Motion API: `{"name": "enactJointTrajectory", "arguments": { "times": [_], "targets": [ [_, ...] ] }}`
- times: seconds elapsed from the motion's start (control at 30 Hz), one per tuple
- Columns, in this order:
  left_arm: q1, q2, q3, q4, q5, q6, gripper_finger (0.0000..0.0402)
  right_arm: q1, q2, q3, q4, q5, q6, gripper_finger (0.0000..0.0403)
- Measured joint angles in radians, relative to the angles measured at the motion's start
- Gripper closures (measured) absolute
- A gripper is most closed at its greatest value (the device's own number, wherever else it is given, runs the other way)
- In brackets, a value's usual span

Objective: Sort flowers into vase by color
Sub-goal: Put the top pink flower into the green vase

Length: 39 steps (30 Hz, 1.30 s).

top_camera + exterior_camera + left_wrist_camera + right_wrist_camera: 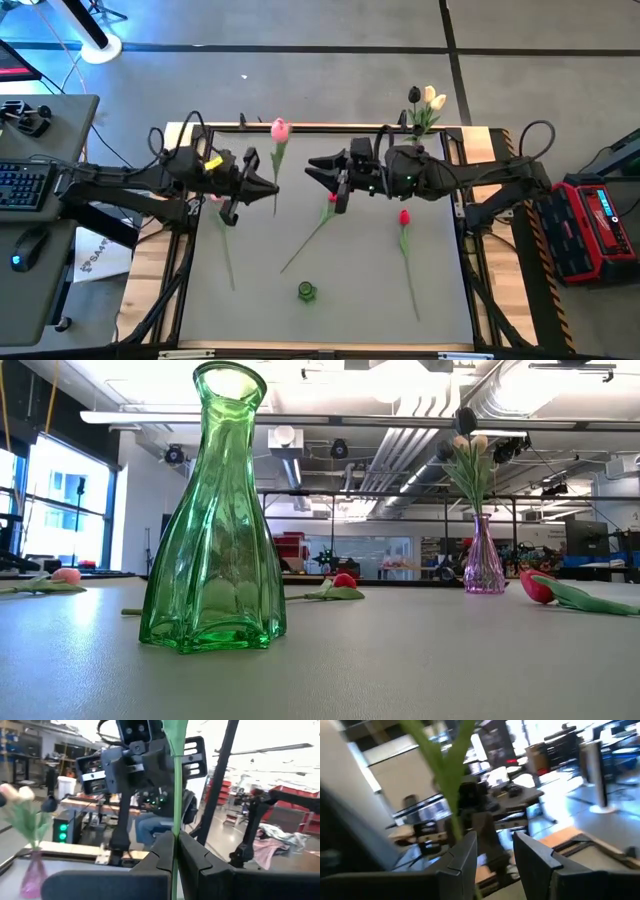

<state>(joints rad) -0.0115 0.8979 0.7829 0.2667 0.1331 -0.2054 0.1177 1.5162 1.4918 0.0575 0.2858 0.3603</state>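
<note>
My left gripper [272, 187] [175, 845] is shut on a pink tulip [279, 128] held above the table's middle, head toward the far edge. My right gripper [310, 167] [492, 845] faces it from the right, open and a short way from the stem. The blurred green stem [451, 805] shows just beyond its fingers. A red tulip [332, 205] [345, 580] lies on the table under the right arm. Another red tulip [404, 217] [535, 585] lies to the right. A second pink one [215, 200] [65, 575] lies under the left arm. My left gripper pinches the pink tulip's thin green stem [175, 820] between its two shut fingers, in the stem's lower half. The fingers come level from the table's left and lie across the stem. The head points toward the far edge. The short free end [275, 210] sticks out toward the near edge.
A green glass vase [306, 291] [215, 520] stands empty near the near edge. A purple vase [425, 125] [483, 560] at the far right corner holds a near-black and two cream tulips. Benches and equipment surround the table.
</note>
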Motion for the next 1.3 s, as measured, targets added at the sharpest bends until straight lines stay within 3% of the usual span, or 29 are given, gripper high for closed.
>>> {"name": "enactJointTrajectory", "arguments": {
  "times": [0.1,0.2,0.57,0.73,0.93,1.07,1.3],
  "targets": [
    [-0.034,0.042,0.001,0.043,-0.025,-0.001,0.0401,0.003,0.015,0.001,0.044,-0.103,0.012,0.0286],
    [-0.063,0.09,0.001,0.068,-0.042,-0.002,0.0401,0.024,0.041,0.001,0.047,-0.133,0.008,0.0286],
    [-0.145,0.259,0.0,0.227,-0.109,-0.003,0.0401,0.094,0.061,-0.001,0.044,-0.05,-0.024,0.0287],
    [-0.176,0.291,0.0,0.249,-0.14,0.002,0.0401,0.105,0.061,-0.001,0.015,-0.042,0.008,0.0311],
    [-0.187,0.272,0.0,0.242,-0.153,-0.007,0.0399,0.126,0.061,0.0,-0.005,-0.027,-0.007,0.0393],
    [-0.188,0.227,-0.001,0.196,-0.182,-0.017,0.0378,0.126,0.061,0.0,-0.008,-0.045,0.002,0.0392],
    [-0.187,0.045,0.0,-0.088,-0.26,-0.003,0.0311,0.143,0.061,0.0,-0.01,-0.054,-0.004,0.0401]
  ]
}}
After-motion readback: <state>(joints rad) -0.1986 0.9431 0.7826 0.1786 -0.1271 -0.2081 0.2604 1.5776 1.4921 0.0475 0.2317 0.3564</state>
